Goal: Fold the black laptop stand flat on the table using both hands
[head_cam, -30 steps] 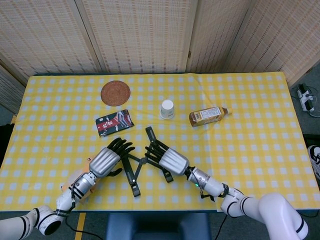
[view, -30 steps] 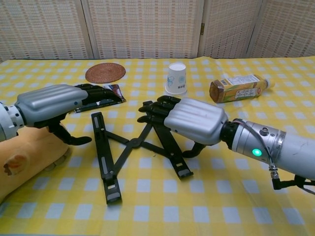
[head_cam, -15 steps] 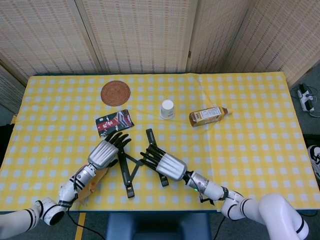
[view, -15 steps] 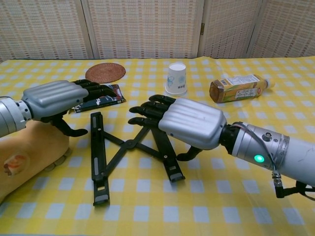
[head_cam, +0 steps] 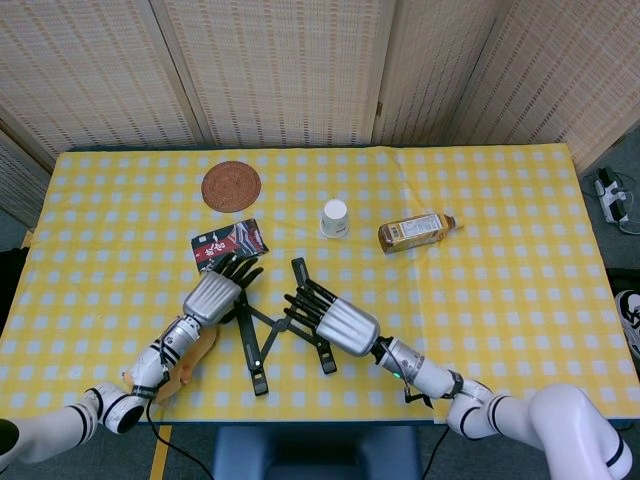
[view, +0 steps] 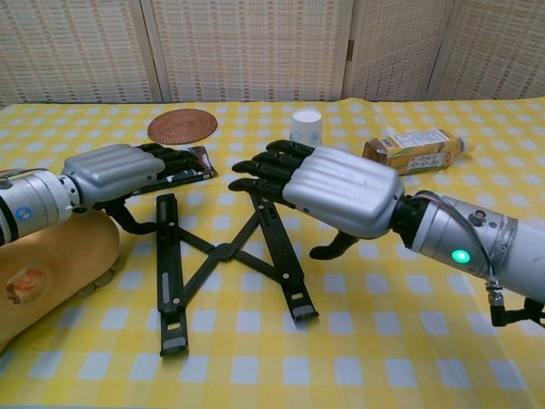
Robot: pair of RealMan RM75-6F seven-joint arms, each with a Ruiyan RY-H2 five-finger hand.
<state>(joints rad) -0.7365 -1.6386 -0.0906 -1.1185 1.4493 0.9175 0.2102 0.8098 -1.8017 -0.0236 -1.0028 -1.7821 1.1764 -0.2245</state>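
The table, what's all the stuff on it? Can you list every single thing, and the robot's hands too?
tablecloth: one, yellow and white checks, covering the table
laptop stand: one, black, near front edge, bars crossed
coaster: one, brown woven, far left
packet: one, dark with red, behind the stand
paper cup: one, white, upside down, centre
bottle: one, amber, lying right of the cup
bread-like thing: one, tan, under left arm
left hand: silver and black, at stand's left bar
right hand: silver and black, over stand's right bar
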